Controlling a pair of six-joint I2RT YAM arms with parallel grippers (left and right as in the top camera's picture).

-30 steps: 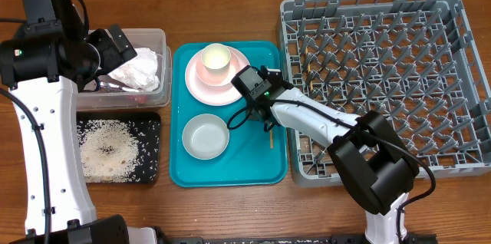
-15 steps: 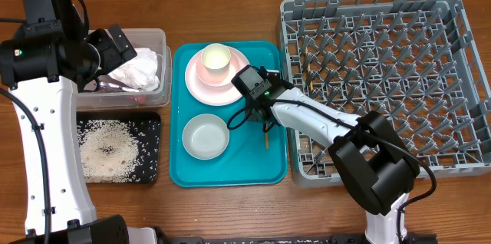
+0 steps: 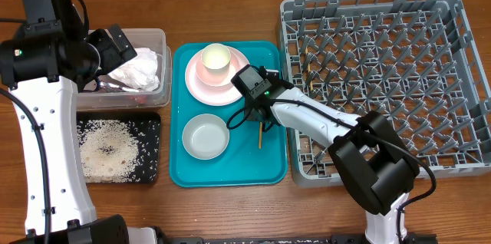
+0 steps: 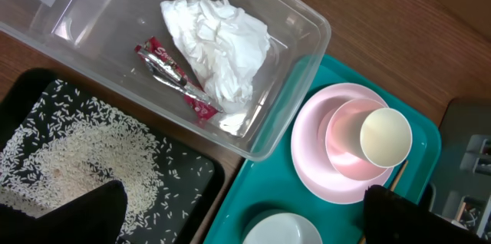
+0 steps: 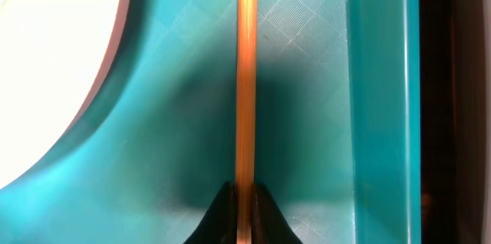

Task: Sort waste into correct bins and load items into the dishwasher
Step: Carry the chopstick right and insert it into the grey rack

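Big grey dish rack (image 3: pixel 368 0) sits on the right exactly where it was a second ago, no dishes seen in it; teal tray (image 3: pixel 245 163) in the middle hasn't budged either; on the left the clear tub (image 3: pixel 157 38) and, just in front of it, the black tray (image 3: pixel 152 129) hold their spots; left gripper (image 4: pixel 242 217) hangs over the tub's near corner, fingers spread wide, nothing between them, same as before; pink plate (image 3: pixel 201 84) at the tray's far end, a pinkish dish on it with the cup (image 3: pixel 216 58) standing inside, unmoved; white bowl (image 3: pixel 205 136) nearer the front, upright and apart from the plate; napkin (image 4: pixel 219 41) crumpled in the tub with the red wrapper (image 4: pixel 173 75) touching its edge; rice (image 3: pixel 107 152) heaped on the black tray; and here's the change: the right gripper (image 3: pixel 261 121) has pinched its fingers together on the chopstick (image 5: pixel 246 83), whose free end has swung left, toward the bowl, off the tray's right rim; whether that end touches the tray floor, cannot tell; the right arm hides the gripped end from overhead; a thin brownish sliver among the rack's pegs is too small to identify.
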